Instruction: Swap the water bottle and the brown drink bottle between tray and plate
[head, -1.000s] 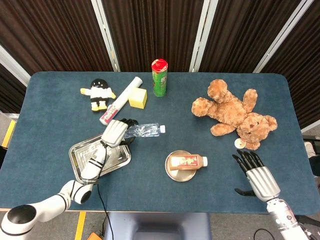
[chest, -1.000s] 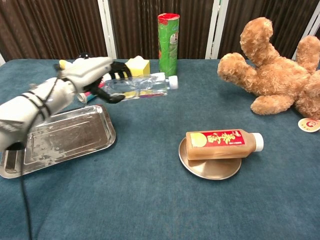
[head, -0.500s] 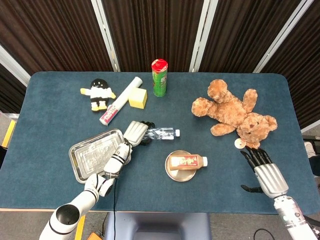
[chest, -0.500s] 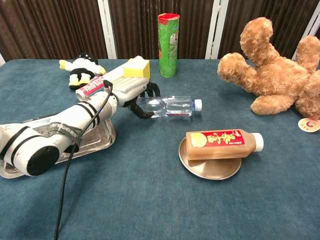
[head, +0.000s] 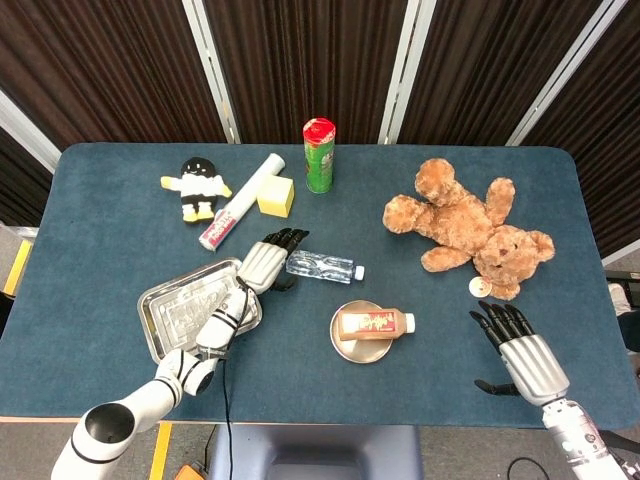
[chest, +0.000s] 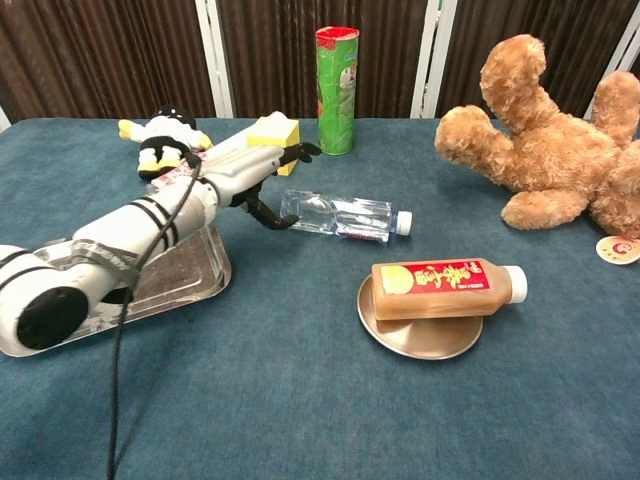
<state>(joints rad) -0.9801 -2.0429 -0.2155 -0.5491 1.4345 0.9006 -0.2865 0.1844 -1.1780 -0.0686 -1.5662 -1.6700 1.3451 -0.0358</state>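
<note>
Your left hand (chest: 255, 170) sits at the base of the clear plastic water bottle (chest: 345, 216), fingers spread, no grip visible; the thumb may just touch it. The bottle lies on its side on the blue tablecloth (head: 120, 240), between the shiny steel tray (head: 165, 315) and the round metal plate (chest: 420, 335), on neither. The brown drink bottle with red label and white cap (chest: 445, 286) lies across the plate. Your right hand (head: 522, 358) hovers open and empty, well apart from both.

Risks: the round water bottle can roll if your withdrawing fingers brush it. The drink bottle overhangs the small plate; a clumsy grasp could tip the plate or knock the bottle off.
</note>
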